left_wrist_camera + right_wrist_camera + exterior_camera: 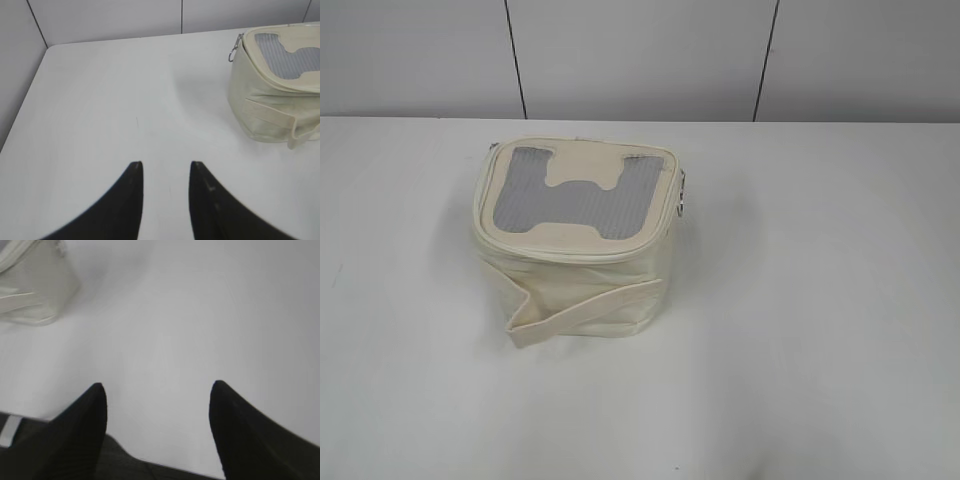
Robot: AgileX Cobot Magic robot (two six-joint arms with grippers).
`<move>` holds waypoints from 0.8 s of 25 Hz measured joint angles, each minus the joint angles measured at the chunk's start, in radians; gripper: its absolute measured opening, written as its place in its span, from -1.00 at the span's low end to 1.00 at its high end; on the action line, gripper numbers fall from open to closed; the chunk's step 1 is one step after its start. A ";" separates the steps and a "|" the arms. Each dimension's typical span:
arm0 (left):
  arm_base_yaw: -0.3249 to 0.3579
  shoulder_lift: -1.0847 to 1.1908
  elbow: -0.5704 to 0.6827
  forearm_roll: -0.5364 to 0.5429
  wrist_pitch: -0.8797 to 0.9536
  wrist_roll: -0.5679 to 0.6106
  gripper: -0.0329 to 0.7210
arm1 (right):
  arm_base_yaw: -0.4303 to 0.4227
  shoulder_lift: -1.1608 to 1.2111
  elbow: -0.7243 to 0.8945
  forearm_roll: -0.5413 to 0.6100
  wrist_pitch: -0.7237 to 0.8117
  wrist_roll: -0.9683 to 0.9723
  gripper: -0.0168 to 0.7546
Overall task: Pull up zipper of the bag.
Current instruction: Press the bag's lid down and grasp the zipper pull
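The cream-white boxy bag (575, 275) stands on the white table, left of middle, with a grey mesh window (575, 195) in its top panel and a flat strap (585, 312) across its front. The zipper (570, 251) runs round the top rim; silver ring pulls (684, 195) hang at its right side. In the left wrist view the bag (260, 100) is at the upper right with a ring pull (234, 51). My left gripper (165, 165) is open and empty, far from it. In the right wrist view the bag's side (30, 285) shows at top left; my right gripper (157, 387) is open and empty.
The white table (820, 300) spreads around the bag. A pale panelled wall (640, 55) stands behind its far edge. The table's left edge and a wall corner (25, 100) show in the left wrist view. Neither arm shows in the exterior view.
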 joint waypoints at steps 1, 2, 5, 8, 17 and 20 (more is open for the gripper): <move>0.000 0.000 0.000 0.000 0.000 0.000 -0.28 | 0.000 0.042 -0.001 0.071 -0.014 -0.056 0.36; 0.000 0.000 0.000 0.000 0.000 0.000 -0.28 | 0.000 0.089 -0.003 0.148 -0.040 -0.116 0.36; 0.000 0.000 0.000 0.000 0.000 0.000 -0.28 | 0.000 0.253 -0.005 0.395 -0.151 -0.326 0.36; 0.000 0.000 0.000 0.000 0.000 0.000 -0.28 | 0.000 0.463 -0.016 0.656 -0.249 -0.591 0.34; -0.026 0.000 0.000 -0.001 0.000 0.000 -0.28 | 0.066 1.207 -0.377 0.981 -0.293 -1.043 0.22; -0.028 0.000 0.000 -0.001 0.000 0.000 -0.28 | 0.123 1.456 -0.620 0.982 -0.249 -1.069 0.22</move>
